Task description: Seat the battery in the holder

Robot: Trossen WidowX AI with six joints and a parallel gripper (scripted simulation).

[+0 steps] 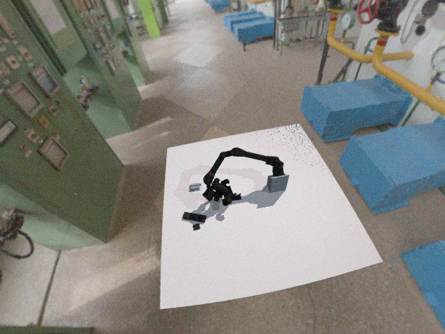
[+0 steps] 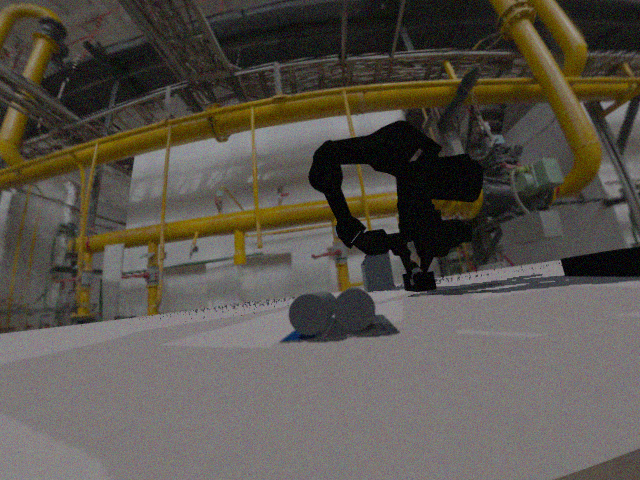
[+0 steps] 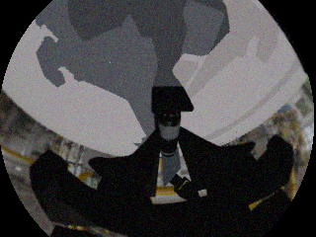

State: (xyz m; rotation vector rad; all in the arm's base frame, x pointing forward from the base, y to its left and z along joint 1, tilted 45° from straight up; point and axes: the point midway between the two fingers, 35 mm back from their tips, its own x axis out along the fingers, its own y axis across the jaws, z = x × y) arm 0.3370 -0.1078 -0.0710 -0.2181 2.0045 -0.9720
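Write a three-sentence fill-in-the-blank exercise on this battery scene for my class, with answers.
The jaws are ___ on the battery.
The black holder lies on the ___ mat.
The arm's base is a ___ block.
Missing words: not, white, grey.
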